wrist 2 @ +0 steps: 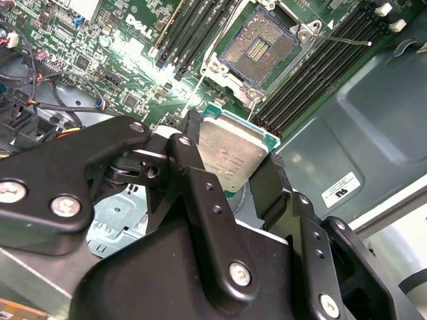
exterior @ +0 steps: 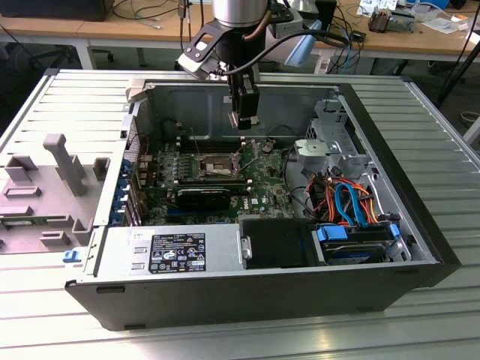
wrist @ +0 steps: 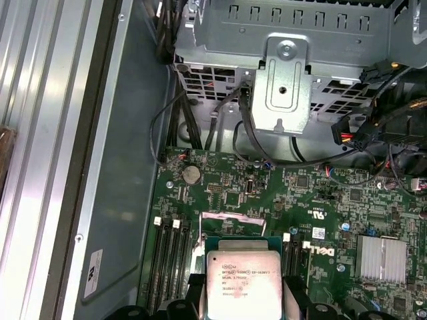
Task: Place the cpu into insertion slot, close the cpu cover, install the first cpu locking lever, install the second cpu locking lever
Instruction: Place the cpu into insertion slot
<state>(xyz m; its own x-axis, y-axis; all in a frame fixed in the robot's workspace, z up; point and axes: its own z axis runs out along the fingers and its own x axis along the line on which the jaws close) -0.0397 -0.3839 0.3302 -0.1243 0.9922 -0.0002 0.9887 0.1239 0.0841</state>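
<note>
None of the four steps shows as finished. At the exterior view's left, a grey fixture (exterior: 45, 180) lies on the ribbed desk (exterior: 420, 112) beside the open computer case (exterior: 262, 300). At frame centre the insertion slot (exterior: 217, 166) sits bare on the green board (exterior: 262, 191), its contacts exposed in the second wrist view. Slightly right of it and higher, the claw (exterior: 244, 120) hangs above the board, clamped on two opposite edges of the cpu (wrist 2: 230, 157), silver top showing. By my reading, seating, cover and both levers are all undone.
</note>
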